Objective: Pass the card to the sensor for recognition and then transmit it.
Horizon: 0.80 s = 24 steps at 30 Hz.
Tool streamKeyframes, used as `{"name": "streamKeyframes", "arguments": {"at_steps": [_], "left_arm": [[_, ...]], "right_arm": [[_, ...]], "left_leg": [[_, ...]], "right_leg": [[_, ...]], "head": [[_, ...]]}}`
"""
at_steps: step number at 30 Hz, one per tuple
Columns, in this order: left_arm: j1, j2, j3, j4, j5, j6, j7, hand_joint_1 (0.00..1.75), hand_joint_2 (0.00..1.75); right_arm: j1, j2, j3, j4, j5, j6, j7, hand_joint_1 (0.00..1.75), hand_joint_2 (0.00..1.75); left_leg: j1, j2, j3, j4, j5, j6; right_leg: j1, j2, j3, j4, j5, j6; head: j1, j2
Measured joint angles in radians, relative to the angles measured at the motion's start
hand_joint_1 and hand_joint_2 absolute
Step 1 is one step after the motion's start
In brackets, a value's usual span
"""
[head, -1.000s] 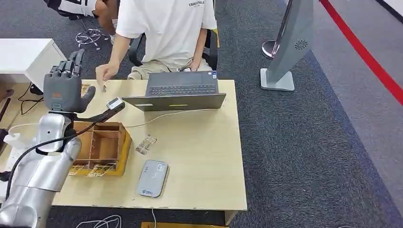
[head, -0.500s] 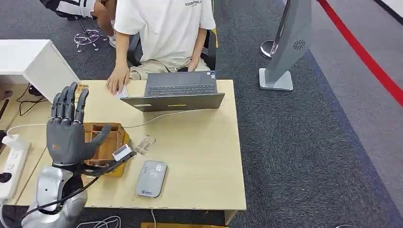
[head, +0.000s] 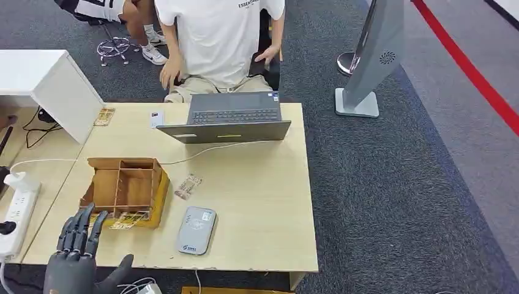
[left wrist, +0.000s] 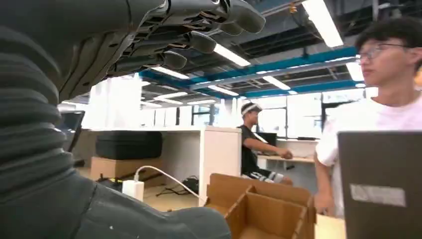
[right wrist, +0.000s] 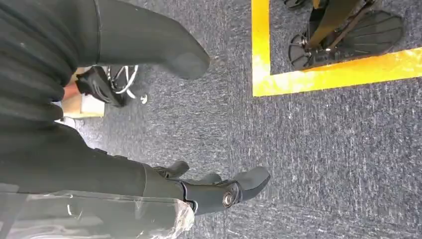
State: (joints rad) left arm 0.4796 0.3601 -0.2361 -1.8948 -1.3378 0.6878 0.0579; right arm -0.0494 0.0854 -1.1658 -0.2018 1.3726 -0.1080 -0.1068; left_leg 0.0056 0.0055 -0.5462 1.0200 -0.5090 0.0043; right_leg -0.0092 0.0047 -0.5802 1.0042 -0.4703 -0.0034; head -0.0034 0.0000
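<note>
The left robot hand (head: 78, 263), fingers spread and empty, sits lower left of the frame. The card (head: 156, 117) lies far up the bench (head: 257, 202), beside the laptop (head: 229, 119). The card reader (head: 196, 229) is nearer.

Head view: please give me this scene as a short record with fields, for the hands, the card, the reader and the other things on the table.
left hand: at the near table edge, fingers spread, holding nothing
right hand: hanging over the carpet, fingers apart, holding nothing
white card: flat on the table, beside the laptop, at the person's side
card reader: flat near the front edge, nothing on it
wooden box: divided, beside the reader
laptop: open, facing the person
person: seated behind the table
</note>
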Motion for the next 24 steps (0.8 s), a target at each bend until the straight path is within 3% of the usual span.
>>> {"name": "streamKeyframes", "arguments": {"at_steps": [5, 9, 13, 17, 22, 24], "left_arm": [[0.042, -0.002, 0.028, 0.0, -0.032, 0.003, -0.098, 0.0, 1.75], [0.062, -0.026, 0.091, -0.009, -0.053, 0.003, -0.249, 0.0, 1.75], [0.079, -0.059, 0.169, -0.013, -0.042, 0.003, -0.357, 0.0, 1.75], [0.079, -0.111, 0.277, 0.0, -0.001, 0.003, -0.497, 0.0, 1.75], [0.051, -0.214, 0.461, 0.076, 0.052, 0.003, -0.724, 0.0, 1.75], [0.031, -0.241, 0.525, 0.115, 0.054, 0.003, -0.741, 0.0, 1.75]], "right_arm": [[-0.001, 0.0, 0.0, 0.0, 0.011, 0.003, -0.006, 0.0, 1.75], [-0.002, 0.0, 0.001, 0.0, 0.027, 0.014, -0.013, 0.0, 1.75], [-0.002, 0.0, 0.002, 0.0, 0.032, 0.015, -0.019, 0.0, 1.75], [-0.004, 0.0, 0.002, 0.0, 0.036, 0.016, -0.02, 0.0, 1.75], [-0.003, 0.0, 0.002, 0.0, 0.04, 0.015, -0.019, 0.0, 1.75], [-0.004, 0.0, 0.003, 0.0, 0.041, 0.015, -0.019, 0.0, 1.75]], "left_leg": [[0.0, 0.0, 0.0, 0.0, 0.0, 0.0], [0.0, -0.001, 0.0, 0.0, 0.0, 0.0], [0.0, -0.002, 0.0, 0.0, 0.0, 0.0], [0.0, -0.002, 0.0, 0.0, 0.0, 0.0], [0.0, -0.003, 0.001, 0.0, 0.0, 0.0], [0.0, -0.003, 0.001, 0.0, 0.001, 0.0]], "right_leg": [[0.0, -0.001, 0.001, 0.0, 0.0, 0.0], [0.0, -0.001, 0.001, 0.0, 0.0, 0.0], [0.0, -0.002, 0.001, 0.0, 0.0, 0.0], [0.0, -0.002, 0.001, 0.0, 0.0, 0.0], [0.0, -0.002, 0.001, 0.0, 0.0, 0.0], [0.0, -0.003, 0.002, 0.0, 0.0, 0.0]], "head": [[0.001, 0.0], [0.001, 0.0], [0.002, 0.0], [0.002, 0.0], [0.002, 0.0], [0.002, 0.0]]}}
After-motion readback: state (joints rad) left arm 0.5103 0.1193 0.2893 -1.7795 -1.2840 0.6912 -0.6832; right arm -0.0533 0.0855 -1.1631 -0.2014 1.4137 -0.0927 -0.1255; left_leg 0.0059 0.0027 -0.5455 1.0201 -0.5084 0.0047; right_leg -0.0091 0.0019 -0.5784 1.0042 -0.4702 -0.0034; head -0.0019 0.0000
